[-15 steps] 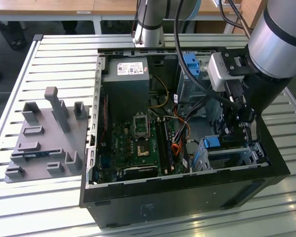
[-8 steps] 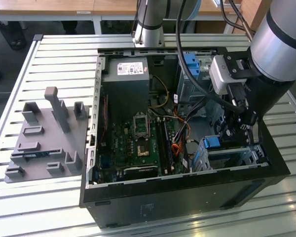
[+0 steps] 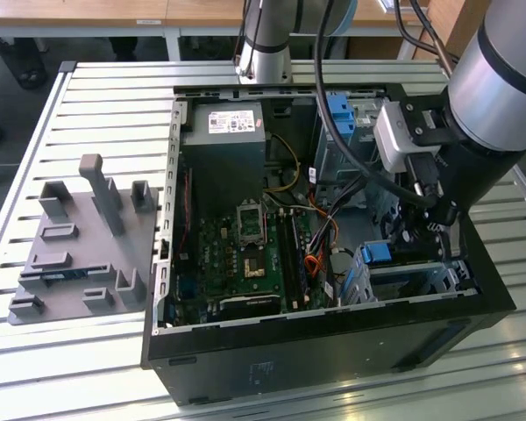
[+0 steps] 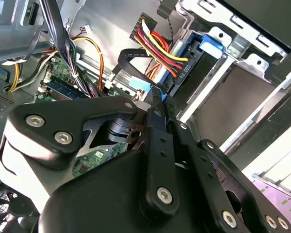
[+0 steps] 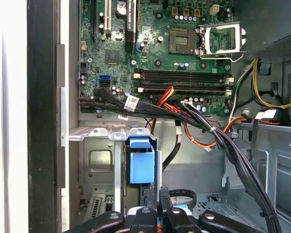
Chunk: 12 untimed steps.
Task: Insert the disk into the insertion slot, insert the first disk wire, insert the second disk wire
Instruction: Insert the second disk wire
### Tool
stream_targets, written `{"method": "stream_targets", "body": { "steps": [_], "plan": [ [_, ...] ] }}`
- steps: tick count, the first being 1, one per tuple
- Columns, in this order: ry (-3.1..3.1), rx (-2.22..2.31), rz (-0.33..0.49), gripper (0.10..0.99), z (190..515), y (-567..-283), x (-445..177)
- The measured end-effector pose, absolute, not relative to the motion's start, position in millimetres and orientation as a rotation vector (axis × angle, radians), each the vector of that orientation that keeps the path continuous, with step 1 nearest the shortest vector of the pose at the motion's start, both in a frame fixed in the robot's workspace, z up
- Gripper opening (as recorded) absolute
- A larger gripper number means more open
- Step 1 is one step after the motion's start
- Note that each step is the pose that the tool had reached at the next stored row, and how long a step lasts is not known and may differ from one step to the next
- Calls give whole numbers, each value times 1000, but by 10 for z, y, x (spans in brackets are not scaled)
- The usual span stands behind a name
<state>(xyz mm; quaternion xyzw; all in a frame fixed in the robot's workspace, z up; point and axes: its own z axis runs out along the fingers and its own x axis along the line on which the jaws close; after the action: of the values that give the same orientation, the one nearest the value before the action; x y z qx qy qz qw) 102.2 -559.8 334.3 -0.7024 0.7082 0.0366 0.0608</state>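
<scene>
The disk, in its bright blue carrier [image 3: 379, 254], sits inside the insertion slot [image 3: 421, 279], the low perforated cage at the case's front on the exterior view's right. In the second wrist view a red, yellow and black wire bundle [image 4: 157, 46] ends in a black plug at the disk's rear [image 4: 183, 73]. My gripper [image 3: 440, 230] reaches down into the case beside the cage. Its fingers [image 4: 155, 116] are shut on the pale blue plug [image 4: 139, 85] of a flat black disk wire [image 4: 131, 56], close to the disk's rear. The first wrist view has the carrier [image 5: 141, 162] just past my gripper [image 5: 159, 209].
The motherboard [image 3: 245, 254] covers part of the case floor, with loose cables [image 5: 208, 128] crossing toward the cage. A taller cage with a blue latch [image 3: 342, 114] stands behind the arm. A grey fixture plate [image 3: 79, 241] lies on the slatted table on the exterior view's left.
</scene>
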Motion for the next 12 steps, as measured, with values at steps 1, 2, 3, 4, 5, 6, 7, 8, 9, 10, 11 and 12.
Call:
{"method": "stream_targets", "body": {
  "steps": [1,2,3,4,5,6,7,8,9,10,11,12],
  "plan": [
    [2143,-2125,111,149,3342,-5604,1023],
    [2143,-2125,111,149,3341,-5609,1023],
    [2144,-2124,110,149,3340,-5614,1024],
    [2144,-2124,111,149,3338,-5621,1025],
    [2144,-2124,111,149,3336,-5628,1027],
    [2144,-2124,111,149,3335,-5633,1031],
    [2144,-2124,111,149,3334,-5635,1034],
    [2144,-2124,111,149,3332,-5635,1038],
    [2144,-2124,111,149,3332,-5635,1042],
    [2143,-2124,111,149,3332,-5636,1041],
    [2142,-2126,111,149,3332,-5637,1041],
    [2139,-2129,111,149,3331,-5637,1042]
  ]
}}
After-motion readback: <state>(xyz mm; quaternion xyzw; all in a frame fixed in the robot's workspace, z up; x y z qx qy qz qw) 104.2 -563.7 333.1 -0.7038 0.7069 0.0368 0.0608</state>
